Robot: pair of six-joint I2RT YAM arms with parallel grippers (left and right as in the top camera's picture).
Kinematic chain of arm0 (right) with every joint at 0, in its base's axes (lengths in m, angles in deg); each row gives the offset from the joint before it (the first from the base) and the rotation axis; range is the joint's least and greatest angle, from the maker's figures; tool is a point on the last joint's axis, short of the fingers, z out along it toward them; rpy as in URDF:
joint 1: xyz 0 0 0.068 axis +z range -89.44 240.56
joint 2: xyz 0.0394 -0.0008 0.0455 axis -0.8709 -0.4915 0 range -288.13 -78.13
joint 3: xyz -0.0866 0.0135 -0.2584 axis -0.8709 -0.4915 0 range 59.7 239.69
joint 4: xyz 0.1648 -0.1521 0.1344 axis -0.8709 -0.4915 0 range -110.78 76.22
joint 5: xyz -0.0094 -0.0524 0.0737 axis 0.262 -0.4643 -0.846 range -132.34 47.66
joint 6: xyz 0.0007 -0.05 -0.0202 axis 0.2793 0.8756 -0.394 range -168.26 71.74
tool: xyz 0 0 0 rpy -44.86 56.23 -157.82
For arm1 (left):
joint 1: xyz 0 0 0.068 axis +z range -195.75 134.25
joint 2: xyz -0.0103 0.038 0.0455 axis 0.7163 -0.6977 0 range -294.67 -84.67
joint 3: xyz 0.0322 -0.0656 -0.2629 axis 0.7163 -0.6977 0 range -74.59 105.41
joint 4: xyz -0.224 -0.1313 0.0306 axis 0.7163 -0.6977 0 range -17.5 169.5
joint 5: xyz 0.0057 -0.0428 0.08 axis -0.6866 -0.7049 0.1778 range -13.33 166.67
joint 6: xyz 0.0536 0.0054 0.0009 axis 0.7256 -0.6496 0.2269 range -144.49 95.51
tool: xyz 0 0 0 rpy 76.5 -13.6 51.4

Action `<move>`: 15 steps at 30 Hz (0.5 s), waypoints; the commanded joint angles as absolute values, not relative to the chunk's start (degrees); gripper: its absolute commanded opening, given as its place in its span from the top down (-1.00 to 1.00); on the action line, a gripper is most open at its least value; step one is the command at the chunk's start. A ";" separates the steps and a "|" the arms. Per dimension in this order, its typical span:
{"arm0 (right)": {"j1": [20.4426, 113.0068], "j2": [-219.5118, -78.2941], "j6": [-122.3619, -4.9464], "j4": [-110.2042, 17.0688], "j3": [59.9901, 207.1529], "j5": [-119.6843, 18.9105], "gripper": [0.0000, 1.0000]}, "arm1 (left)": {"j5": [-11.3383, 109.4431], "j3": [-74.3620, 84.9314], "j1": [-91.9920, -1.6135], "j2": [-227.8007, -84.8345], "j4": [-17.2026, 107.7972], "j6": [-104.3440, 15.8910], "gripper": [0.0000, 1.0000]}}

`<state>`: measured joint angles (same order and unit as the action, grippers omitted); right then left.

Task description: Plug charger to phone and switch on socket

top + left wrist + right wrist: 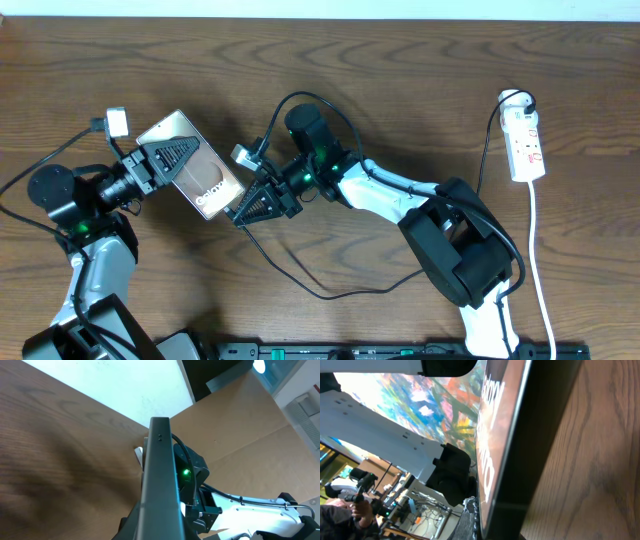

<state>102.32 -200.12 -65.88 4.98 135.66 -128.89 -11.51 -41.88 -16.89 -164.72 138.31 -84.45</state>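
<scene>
Overhead view shows the left gripper (185, 156) closed on the phone (215, 186), holding it up off the table on a slant. The right gripper (245, 212) sits at the phone's lower end, touching it or almost, with its fingers shut tight. The charger (300, 284) is a thin black wire that loops away below the phone and leads up to those fingers, so I think they pinch its plug end, but the tip is hidden. I cannot tell if the tip is inside the phone; it looks like the plugging-in step. The socket (526, 140) lies well apart from the phone, off to the right, with no gripper near it. Switching it on is left to do.
</scene>
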 commanded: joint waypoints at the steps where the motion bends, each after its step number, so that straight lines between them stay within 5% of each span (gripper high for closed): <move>1: 102.56 -200.28 -66.69 5.07 135.79 -129.06 0.98 | -11.16 -41.38 -16.67 -164.42 138.70 -84.06 0.85; 15: 102.41 -200.28 -70.15 2.88 135.77 -123.66 0.97 | -10.11 -41.36 -12.17 -164.42 138.27 -88.21 0.87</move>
<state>102.32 -200.12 -68.70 3.19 135.66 -125.72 -10.42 -41.88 -12.76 -164.72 137.83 -86.36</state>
